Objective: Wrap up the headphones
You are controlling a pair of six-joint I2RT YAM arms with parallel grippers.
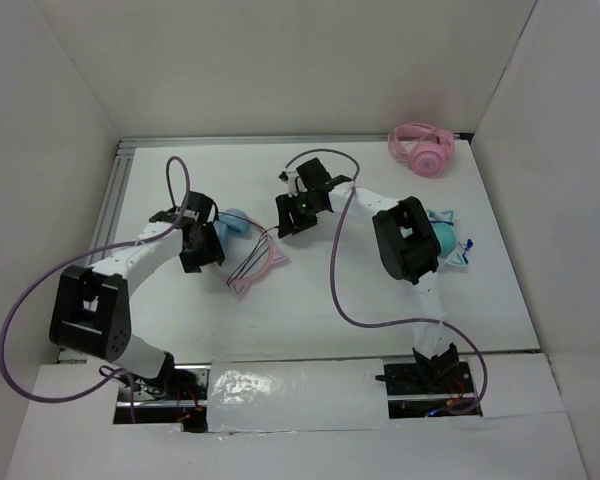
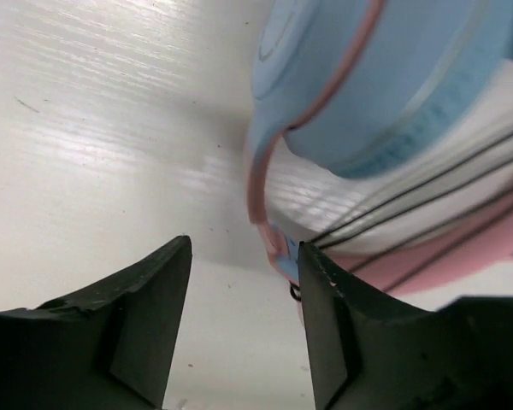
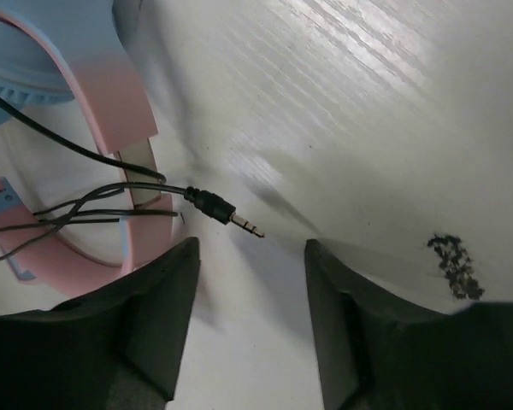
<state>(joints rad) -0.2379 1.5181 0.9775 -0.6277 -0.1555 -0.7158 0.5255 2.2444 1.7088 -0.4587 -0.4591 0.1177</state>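
The headphones (image 1: 242,240) lie on the white table between the two arms, with a light blue ear cup (image 2: 385,77) and a pink headband (image 3: 111,94). Their thin black cable (image 3: 77,209) runs in several strands across the headband. Its jack plug (image 3: 224,211) lies loose on the table. My left gripper (image 2: 244,256) is open and low over the table; the headband's end and ear cup are just beyond its right finger. My right gripper (image 3: 252,252) is open too, with the plug just past its fingertips and nothing between them. From above, the left gripper (image 1: 212,243) and right gripper (image 1: 286,228) flank the headphones.
All-pink headphones (image 1: 422,148) sit at the back right corner. Teal headphones (image 1: 450,240) lie at the right, partly hidden behind my right arm. A dark smudge (image 3: 453,265) marks the table. White walls enclose the table on three sides.
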